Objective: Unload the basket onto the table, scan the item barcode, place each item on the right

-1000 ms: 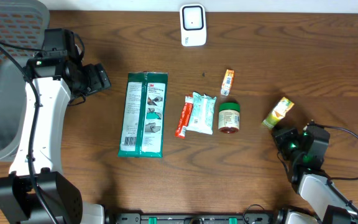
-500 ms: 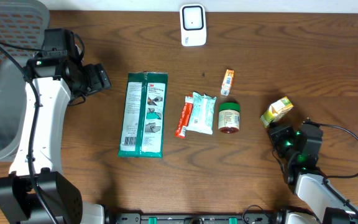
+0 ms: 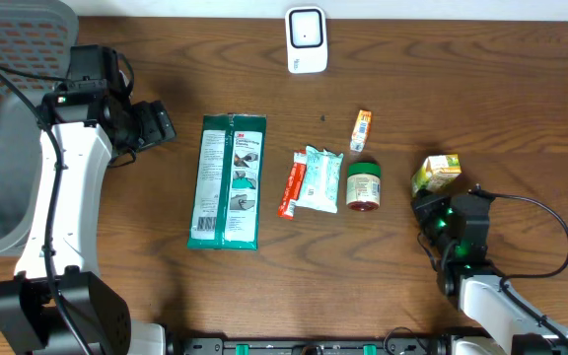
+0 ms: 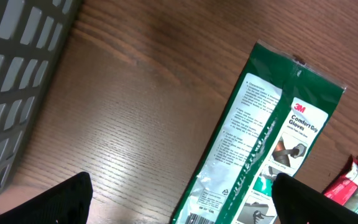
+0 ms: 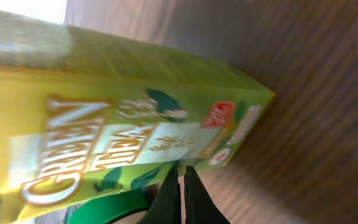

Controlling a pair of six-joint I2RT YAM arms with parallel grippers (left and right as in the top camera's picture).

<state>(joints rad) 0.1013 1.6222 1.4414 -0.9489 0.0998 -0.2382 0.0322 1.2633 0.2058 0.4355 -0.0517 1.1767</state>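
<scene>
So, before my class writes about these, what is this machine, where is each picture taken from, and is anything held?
Two robot arms work at a wooden table. One picture looks down from above; the others come from wrist cameras. On the table lie a green glove packet, sachets, a jar, a green tea carton and a white scanner. The left end effector is open and empty. The right end effector is shut, its tips at the carton, gripping nothing.
</scene>
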